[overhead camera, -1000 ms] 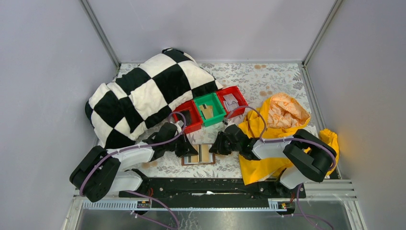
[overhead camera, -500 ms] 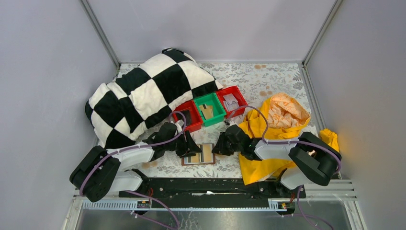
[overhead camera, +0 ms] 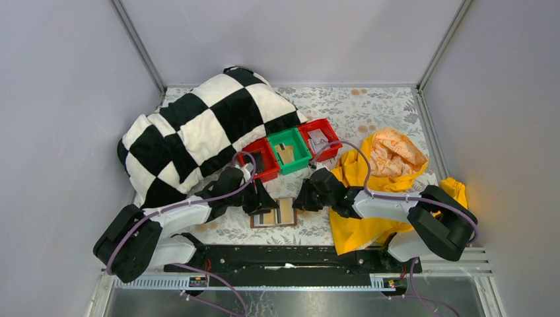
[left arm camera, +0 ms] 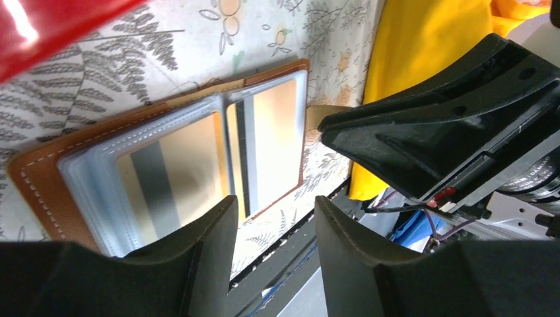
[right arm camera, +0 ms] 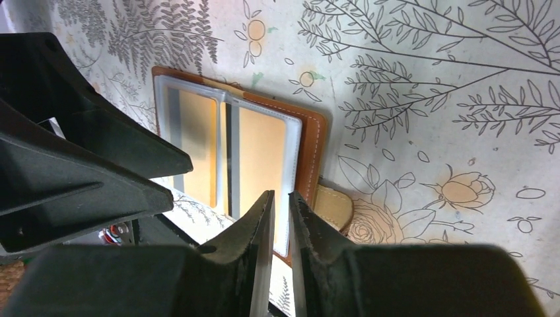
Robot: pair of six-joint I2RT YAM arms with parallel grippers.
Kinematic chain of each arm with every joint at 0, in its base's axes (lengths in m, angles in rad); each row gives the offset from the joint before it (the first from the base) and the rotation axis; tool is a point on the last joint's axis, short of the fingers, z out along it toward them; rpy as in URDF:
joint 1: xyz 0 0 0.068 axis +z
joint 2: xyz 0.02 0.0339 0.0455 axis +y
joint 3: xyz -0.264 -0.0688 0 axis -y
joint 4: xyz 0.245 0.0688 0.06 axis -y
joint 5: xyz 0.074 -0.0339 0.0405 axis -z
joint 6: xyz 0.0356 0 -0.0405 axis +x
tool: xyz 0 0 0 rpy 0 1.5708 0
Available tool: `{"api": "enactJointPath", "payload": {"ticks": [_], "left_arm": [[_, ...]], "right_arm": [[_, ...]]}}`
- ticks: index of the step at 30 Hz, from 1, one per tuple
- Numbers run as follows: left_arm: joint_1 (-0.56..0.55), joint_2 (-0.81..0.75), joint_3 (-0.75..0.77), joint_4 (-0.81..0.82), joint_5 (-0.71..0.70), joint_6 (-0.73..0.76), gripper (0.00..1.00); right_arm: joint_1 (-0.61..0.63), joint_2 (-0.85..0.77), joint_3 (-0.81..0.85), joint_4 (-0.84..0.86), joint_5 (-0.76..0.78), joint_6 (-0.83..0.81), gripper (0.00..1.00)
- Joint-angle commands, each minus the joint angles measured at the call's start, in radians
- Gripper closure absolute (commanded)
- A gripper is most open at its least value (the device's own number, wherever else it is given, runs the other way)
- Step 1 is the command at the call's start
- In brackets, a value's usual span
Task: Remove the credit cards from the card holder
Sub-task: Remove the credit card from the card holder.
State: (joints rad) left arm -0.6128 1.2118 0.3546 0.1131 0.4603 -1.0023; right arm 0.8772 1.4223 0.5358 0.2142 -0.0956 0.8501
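Observation:
The card holder (overhead camera: 274, 212) lies open and flat on the floral table, brown leather edge (right arm camera: 310, 152) around clear grey pockets. Two tan credit cards sit in the pockets: each with a dark stripe (left arm camera: 172, 165); both also show in the right wrist view, one (right arm camera: 198, 142) beside the other (right arm camera: 261, 155). My left gripper (left arm camera: 274, 205) hovers at the holder's left side, open with nothing between its fingers. My right gripper (right arm camera: 280, 198) is over the holder's right edge, its jaws a narrow slit apart and holding nothing.
Behind the holder stand a red bin (overhead camera: 261, 160), a green bin (overhead camera: 288, 150) and another red bin (overhead camera: 319, 139), all holding small items. A checkered cushion (overhead camera: 198, 125) lies at the back left. Yellow cloth (overhead camera: 389, 165) is heaped at the right, under the right arm.
My left gripper has gone from shut to open beside the holder. The right arm's elbow has shifted a little to the right; its jaws kept the same narrow gap.

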Motion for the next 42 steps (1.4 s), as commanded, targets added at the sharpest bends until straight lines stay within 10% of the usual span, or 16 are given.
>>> {"api": "enactJointPath", "payload": {"ticks": [1, 27, 42], "left_arm": [[0.004, -0.016, 0.055, 0.022, 0.032, 0.007, 0.49], [-0.002, 0.156, -0.001, 0.131, 0.039, -0.014, 0.46], [-0.002, 0.093, 0.066, -0.14, -0.082, 0.11, 0.44]], "right_arm": [[0.008, -0.046, 0.032, 0.017, 0.005, -0.006, 0.79], [0.008, 0.126, 0.007, 0.076, -0.049, -0.003, 0.79], [0.008, 0.162, -0.04, 0.109, -0.035, 0.021, 0.79]]}}
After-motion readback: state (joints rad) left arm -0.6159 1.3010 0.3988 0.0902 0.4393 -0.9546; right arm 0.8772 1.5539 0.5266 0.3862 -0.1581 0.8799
